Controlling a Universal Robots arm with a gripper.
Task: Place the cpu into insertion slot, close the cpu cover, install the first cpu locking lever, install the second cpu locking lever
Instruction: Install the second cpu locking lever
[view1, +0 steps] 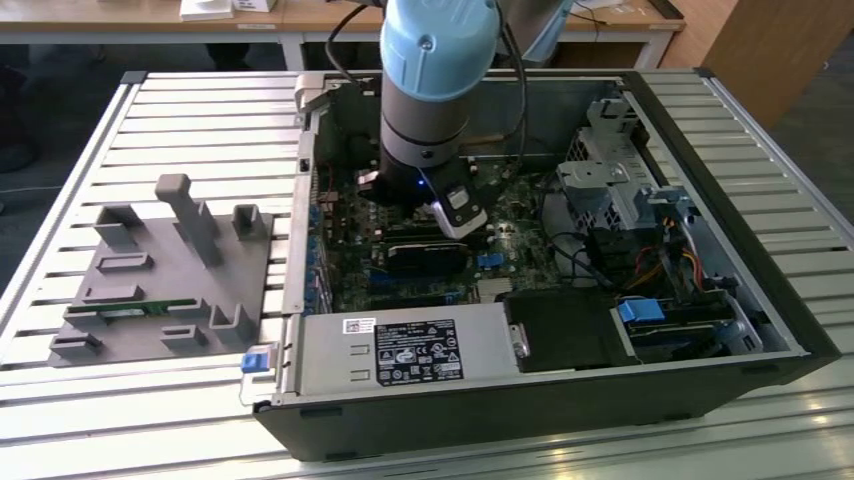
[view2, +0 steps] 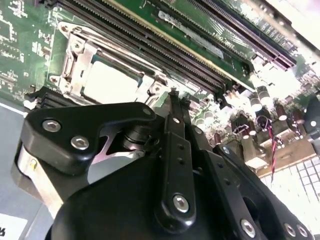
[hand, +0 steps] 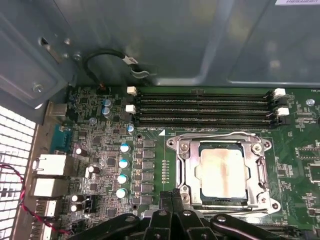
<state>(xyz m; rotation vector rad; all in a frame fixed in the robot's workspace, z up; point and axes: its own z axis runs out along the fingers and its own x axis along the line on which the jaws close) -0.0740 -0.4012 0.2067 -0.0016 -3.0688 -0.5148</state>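
Sitting in the insertion slot (hand: 223, 172), the cpu (hand: 223, 174) lies near the hand (hand: 172, 196).

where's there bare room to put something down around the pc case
The slatted table is bare beyond the grey fixture block, on the exterior view's left, and along its near edge in front of the case. Inside the case it is crowded: the arm's end effector sits close beside the cpu under the cpu cover, with memory slots alongside.
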